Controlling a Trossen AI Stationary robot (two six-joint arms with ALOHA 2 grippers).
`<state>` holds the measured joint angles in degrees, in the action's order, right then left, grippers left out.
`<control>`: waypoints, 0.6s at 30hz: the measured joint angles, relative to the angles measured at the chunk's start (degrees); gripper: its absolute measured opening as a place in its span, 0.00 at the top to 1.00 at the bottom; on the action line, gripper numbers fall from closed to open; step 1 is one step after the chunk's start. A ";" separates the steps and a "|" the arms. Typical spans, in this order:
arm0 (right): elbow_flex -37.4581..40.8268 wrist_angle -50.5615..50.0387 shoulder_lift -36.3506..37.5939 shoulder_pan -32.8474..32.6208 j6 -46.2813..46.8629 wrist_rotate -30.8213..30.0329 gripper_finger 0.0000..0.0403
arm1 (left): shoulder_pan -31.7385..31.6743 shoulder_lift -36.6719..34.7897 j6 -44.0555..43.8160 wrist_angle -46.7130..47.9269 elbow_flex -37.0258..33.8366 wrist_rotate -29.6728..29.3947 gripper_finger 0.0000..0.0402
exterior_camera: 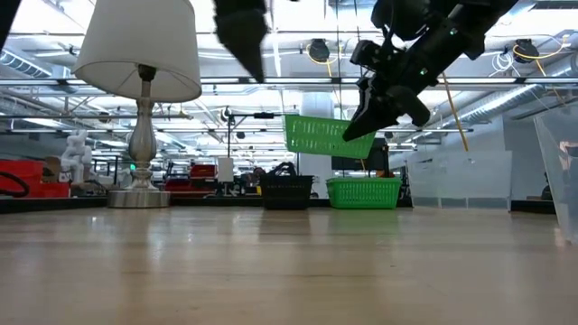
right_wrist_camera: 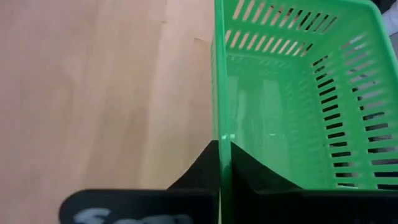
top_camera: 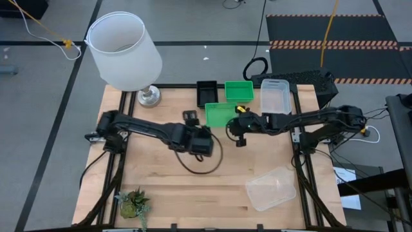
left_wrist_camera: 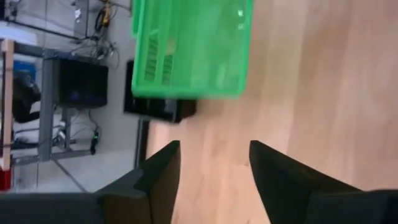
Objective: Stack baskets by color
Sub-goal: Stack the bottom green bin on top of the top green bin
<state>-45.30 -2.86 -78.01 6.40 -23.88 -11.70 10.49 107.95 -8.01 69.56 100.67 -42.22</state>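
Above mid-table, right gripper [top_camera: 239, 111] pinches one wall of the lifted green basket [top_camera: 219, 113], left gripper [top_camera: 205, 133] parted nearby; thin-edge hold may let it swing, missing second green basket [top_camera: 239, 91].

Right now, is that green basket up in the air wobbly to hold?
Probably a bit. The right gripper pinches only one thin wall of the green basket, which hangs tilted above the table, so it may swing. Its slotted plastic sides look light and maybe bendy, so it's unlikely to slip from weight.
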 joint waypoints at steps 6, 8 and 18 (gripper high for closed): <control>0.06 -3.13 2.21 5.22 -7.27 0.02 1.00 | -1.58 -12.68 -1.42 -7.88 -16.67 -0.37 0.61; 0.02 -2.60 3.24 7.36 -9.37 0.02 1.00 | -2.07 -17.17 -0.98 -12.08 -21.73 -0.11 0.63; 0.02 -1.21 6.99 21.56 -18.29 8.08 1.00 | -4.71 -28.83 6.36 -30.19 -38.01 11.62 0.65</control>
<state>-45.28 -4.07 -71.02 27.96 -42.16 -3.63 5.77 79.11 -1.65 39.37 62.66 -30.60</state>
